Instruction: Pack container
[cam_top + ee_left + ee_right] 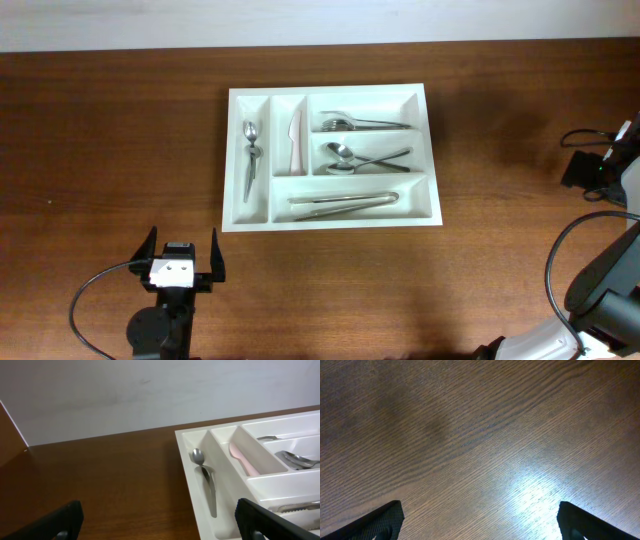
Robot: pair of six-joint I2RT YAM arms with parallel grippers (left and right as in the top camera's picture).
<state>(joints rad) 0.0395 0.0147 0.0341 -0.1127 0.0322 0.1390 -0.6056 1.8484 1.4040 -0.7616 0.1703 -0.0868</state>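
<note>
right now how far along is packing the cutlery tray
Done: all five compartments of the container hold cutlery, including a spoon at the left and a pink knife beside it. In hand: nothing; the left gripper and right gripper are both open and empty, off the tray. Left: no loose cutlery shows on the table, so packing looks finished.

A dark brown wood-grain desk is seen across the whole view, bordered at the far edge by a pale, plain wall. A bright glare is thrown on the grain.
</note>
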